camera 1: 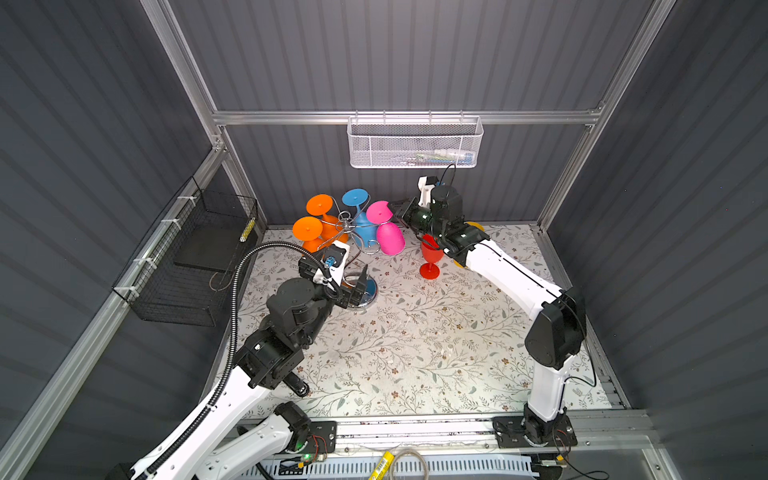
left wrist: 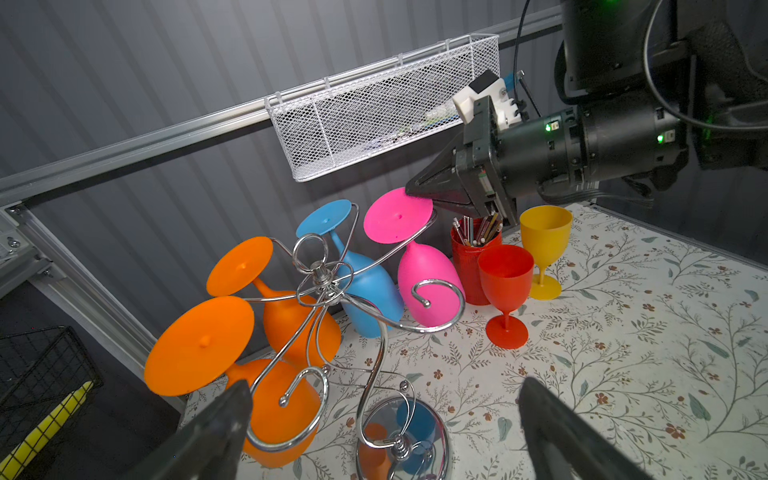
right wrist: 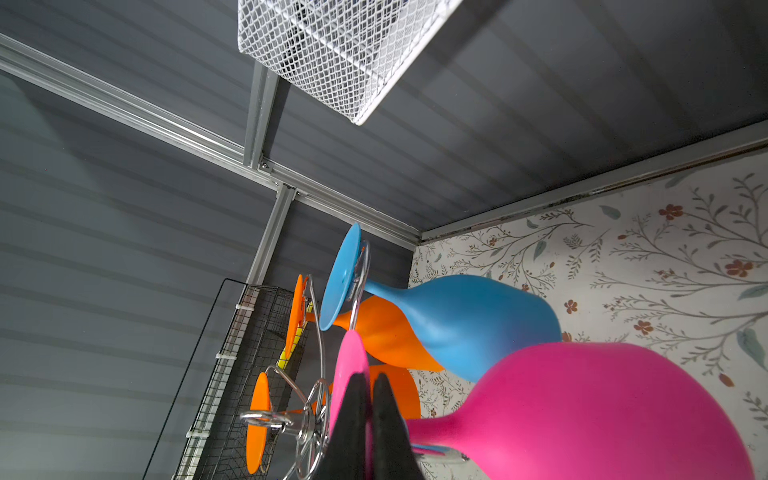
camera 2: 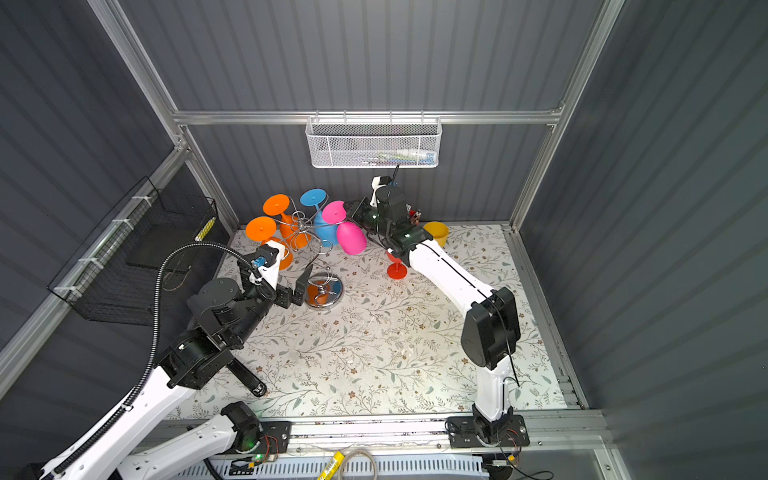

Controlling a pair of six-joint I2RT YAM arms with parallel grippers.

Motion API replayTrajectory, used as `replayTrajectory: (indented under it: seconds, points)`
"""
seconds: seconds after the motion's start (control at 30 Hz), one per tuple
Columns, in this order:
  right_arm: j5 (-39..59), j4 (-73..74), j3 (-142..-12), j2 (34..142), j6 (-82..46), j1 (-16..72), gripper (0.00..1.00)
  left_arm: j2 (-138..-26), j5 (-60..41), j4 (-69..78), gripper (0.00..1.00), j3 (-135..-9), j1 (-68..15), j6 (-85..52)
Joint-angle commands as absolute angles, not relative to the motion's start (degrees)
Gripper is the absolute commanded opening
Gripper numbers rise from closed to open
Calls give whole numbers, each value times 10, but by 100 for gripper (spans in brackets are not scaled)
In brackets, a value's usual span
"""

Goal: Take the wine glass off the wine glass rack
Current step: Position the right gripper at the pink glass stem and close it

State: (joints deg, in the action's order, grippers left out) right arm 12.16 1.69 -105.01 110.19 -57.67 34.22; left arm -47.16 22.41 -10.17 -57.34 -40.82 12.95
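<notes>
The chrome wine glass rack (camera 1: 345,226) (camera 2: 300,226) (left wrist: 316,270) stands at the back left of the table, its mirror base (camera 2: 328,293) in front. A pink wine glass (camera 1: 390,237) (camera 2: 351,237) (left wrist: 428,282) (right wrist: 602,411) hangs upside down from its right arm. My right gripper (camera 1: 392,208) (camera 2: 348,206) (left wrist: 412,193) (right wrist: 368,376) is shut on the rim of the pink glass's round foot (left wrist: 395,216). My left gripper (camera 1: 359,286) (camera 2: 303,286) (left wrist: 384,388) is open, its fingers up near the rack's arms, touching nothing.
Two orange glasses (camera 1: 307,228) and a blue one (camera 1: 365,232) also hang on the rack. A red glass (camera 1: 431,259), a yellow glass (camera 2: 436,232) and a red pencil cup (left wrist: 473,257) stand right of it. A white mesh basket (camera 1: 415,143) hangs on the back wall, a black wire basket (camera 1: 187,257) on the left wall.
</notes>
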Motion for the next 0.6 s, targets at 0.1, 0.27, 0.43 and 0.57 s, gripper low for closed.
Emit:
replayTrajectory:
  seconds: [0.1, 0.27, 0.43, 0.57]
  points:
    - [109, 19, -1057, 1082, -566, 346, 2, -469, 217, -87, 100, -566, -405, 135]
    - [104, 24, -1058, 1077, -564, 346, 1, -471, 215, -87, 100, -566, -405, 135]
    - [100, 26, -1048, 1064, -563, 347, 0, -470, 214, -88, 100, -568, -405, 135]
    - [98, 35, -1024, 1048, -562, 346, 0, -470, 214, -88, 100, -568, -405, 134]
